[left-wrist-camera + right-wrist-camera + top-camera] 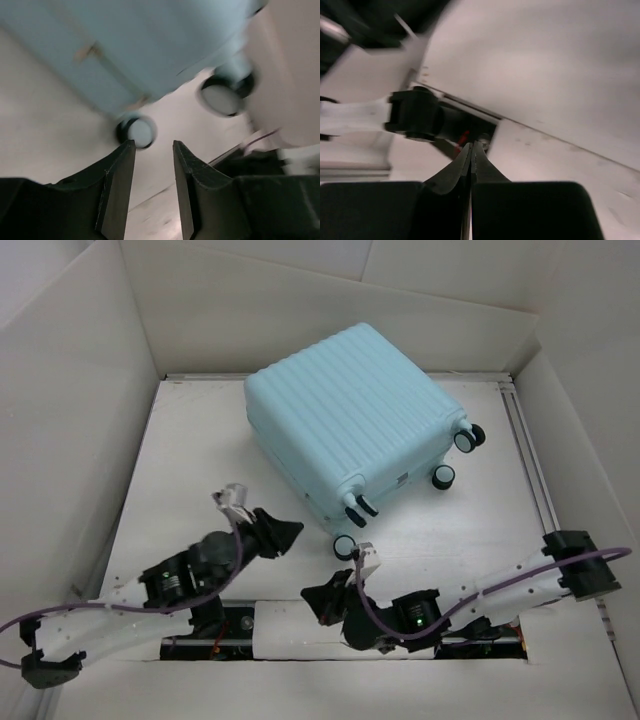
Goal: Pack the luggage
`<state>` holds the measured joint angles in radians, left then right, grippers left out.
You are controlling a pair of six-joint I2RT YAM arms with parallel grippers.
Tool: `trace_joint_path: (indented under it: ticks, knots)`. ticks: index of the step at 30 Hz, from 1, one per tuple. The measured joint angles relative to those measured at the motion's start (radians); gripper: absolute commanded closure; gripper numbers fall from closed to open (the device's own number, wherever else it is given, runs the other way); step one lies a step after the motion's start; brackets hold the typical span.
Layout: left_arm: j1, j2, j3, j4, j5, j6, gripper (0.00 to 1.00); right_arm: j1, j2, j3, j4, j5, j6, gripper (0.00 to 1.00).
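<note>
The luggage (345,415) is a pale aqua-blue ribbed hard-shell suitcase, closed, lying at the back middle of the table with its black-and-white caster wheels (467,438) toward the right and front. It fills the upper left wrist view (150,45), blurred, with two wheels (137,131) below it. My left gripper (285,532) is open and empty, a short way in front of the luggage's near left side (153,145). My right gripper (315,598) is shut and empty, low near the front edge, pointing left toward the left arm's base (471,146).
White cardboard walls (70,440) enclose the table on the left, back and right. A metal rail (530,460) runs along the right side. The left arm's black joint (417,115) lies close ahead of my right gripper. A dark slot (240,625) runs along the front edge.
</note>
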<state>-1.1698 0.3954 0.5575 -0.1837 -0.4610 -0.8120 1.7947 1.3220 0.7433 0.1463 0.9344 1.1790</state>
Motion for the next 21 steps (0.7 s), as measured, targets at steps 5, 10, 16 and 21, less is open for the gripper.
trace_joint_path:
  ticks: [5, 10, 16, 21]
  knots:
    - [0.000, 0.126, -0.205, -0.018, 0.058, -0.027, 0.66, -0.002, -0.119, 0.081, -0.463, 0.051, 0.106, 0.69]
    - [0.000, 0.224, -0.213, 0.105, 0.068, -0.007, 0.62, -0.015, -0.202, 0.213, -0.800, 0.118, 0.163, 0.35]
    - [0.000, 0.415, -0.187, 0.257, 0.058, 0.054, 0.58, -0.192, -0.320, 0.279, -0.917, 0.095, 0.029, 0.29]
    - [0.000, 0.568, -0.128, 0.329, 0.012, 0.099, 0.58, -0.409, -0.380, 0.279, -0.843, -0.058, -0.206, 0.24]
